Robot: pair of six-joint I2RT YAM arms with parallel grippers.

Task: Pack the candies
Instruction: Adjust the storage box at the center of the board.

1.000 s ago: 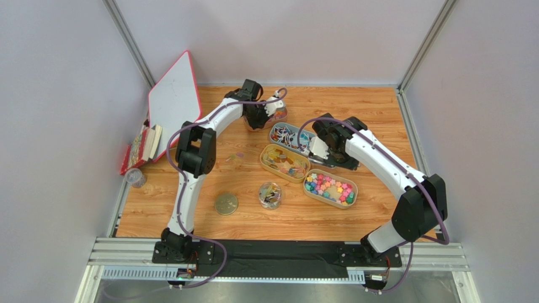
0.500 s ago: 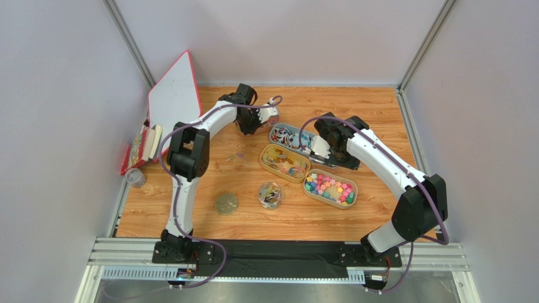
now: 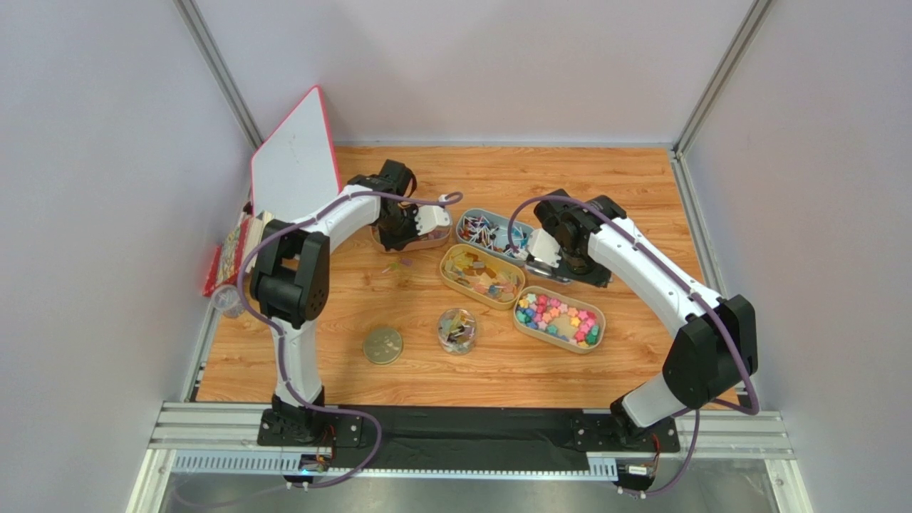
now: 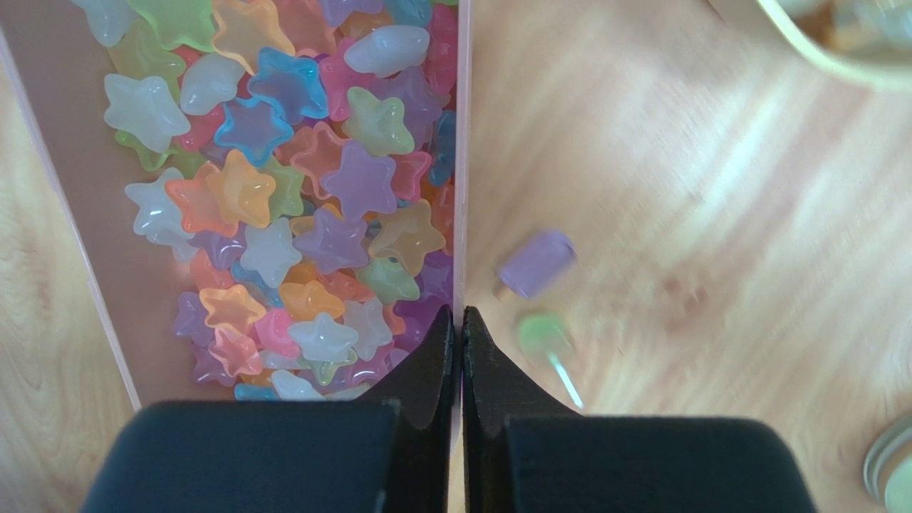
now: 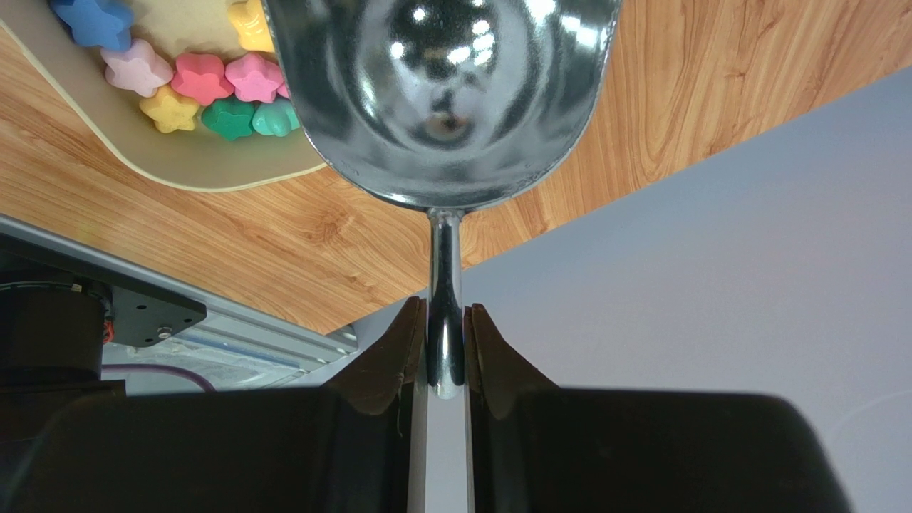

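My left tool (image 4: pixel 461 321) is closed, its tips pinched on the thin side wall of a shallow tan tray (image 4: pixel 145 342). The tray is heaped with translucent star-shaped candies (image 4: pixel 321 203) in pink, orange, blue and green. Just outside that wall, on the wooden desk (image 4: pixel 696 214), lie a purple candy (image 4: pixel 533 264) and a green candy (image 4: pixel 544 333). They are close together and near my fingertips.

My right tool (image 5: pixel 444 321) grips the thin handle of a shiny metal scoop (image 5: pixel 444 86). Beneath its bowl is the end of a tan oval tray (image 5: pixel 182 155) holding chunky bright star candies (image 5: pixel 203 80).

From above, golden-amber candies (image 3: pixel 482 275) fill the middle tray and blue-white wrapped sweets (image 3: pixel 487 230) the grey tray (image 3: pixel 462 217).
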